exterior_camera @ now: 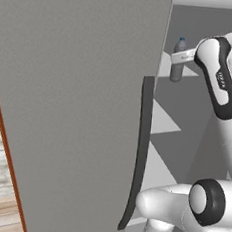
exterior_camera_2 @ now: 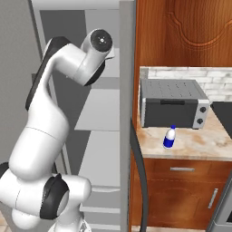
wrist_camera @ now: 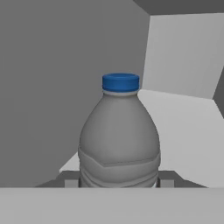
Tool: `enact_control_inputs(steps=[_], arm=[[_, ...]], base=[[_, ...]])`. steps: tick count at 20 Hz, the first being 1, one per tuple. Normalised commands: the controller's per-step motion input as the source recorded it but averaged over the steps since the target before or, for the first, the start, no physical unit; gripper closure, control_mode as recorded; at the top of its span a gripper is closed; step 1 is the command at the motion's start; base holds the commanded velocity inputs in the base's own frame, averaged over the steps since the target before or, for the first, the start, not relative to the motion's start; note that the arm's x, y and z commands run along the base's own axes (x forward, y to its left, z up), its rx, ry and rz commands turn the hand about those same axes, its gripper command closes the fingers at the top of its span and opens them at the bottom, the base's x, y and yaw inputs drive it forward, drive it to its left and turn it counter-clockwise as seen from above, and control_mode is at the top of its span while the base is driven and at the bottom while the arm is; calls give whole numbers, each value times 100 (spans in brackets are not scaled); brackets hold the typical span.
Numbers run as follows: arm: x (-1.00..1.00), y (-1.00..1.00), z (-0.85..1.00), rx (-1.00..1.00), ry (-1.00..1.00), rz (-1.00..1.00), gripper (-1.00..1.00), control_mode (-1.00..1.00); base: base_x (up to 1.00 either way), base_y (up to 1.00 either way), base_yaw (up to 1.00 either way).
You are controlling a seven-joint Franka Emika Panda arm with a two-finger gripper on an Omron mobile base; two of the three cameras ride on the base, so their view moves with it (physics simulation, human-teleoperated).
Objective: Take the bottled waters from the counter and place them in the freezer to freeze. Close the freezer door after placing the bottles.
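Pincer (wrist_camera: 119, 183) clamped on grey bottle (wrist_camera: 119, 144) | bottle stands upright between the tips, inside the freezer (exterior_camera: 207, 132), above a pale shelf (wrist_camera: 183, 131) | blue-label bottle (exterior_camera_2: 169, 137) waits on the surface (exterior_camera_2: 199, 142), well apart

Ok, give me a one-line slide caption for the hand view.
Fingers shut on the grey bottle with a blue cap, upright, inside the freezer over a pale shelf.

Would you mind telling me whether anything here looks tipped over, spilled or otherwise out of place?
Nothing stands out. The grey bottle is upright in the gripper inside the freezer, and the blue-labelled bottle stands upright on the counter.
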Motion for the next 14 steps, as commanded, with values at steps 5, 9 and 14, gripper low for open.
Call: enact_control_inputs(steps=[5,9,14], arm=[[8,0,16,0,-2,0,100,-100],[10,0,21,0,-2,0,100,-100],[18,0,19,0,-1,2,100,-100]], base=[[0,0,0],[0,0,0],[0,0,0]])
